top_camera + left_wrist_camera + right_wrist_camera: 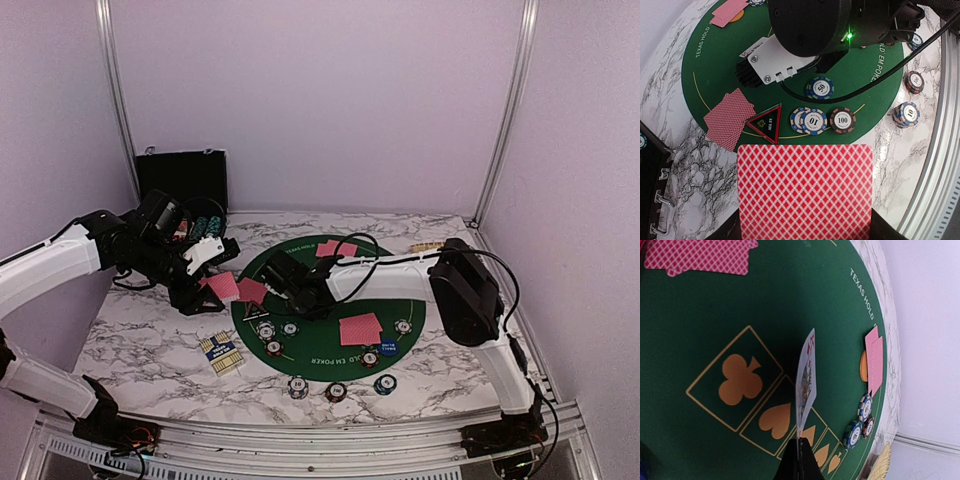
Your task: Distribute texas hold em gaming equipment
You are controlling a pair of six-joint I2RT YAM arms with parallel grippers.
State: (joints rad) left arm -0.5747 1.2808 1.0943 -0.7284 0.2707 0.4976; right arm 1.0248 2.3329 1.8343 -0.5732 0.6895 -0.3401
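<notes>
While hovering over the green poker mat (715, 75), left gripper (210, 278) holding a red-backed playing card (805, 190), right gripper (799, 460) clamped on a face card (806, 382), seen nearly edge-on.

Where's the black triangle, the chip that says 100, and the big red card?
Black triangle (764, 121): left wrist view, on its middle.
100 chip (842, 120): left wrist view, on its number.
Big red card (805, 192): left wrist view, on the middle of its back.
</notes>
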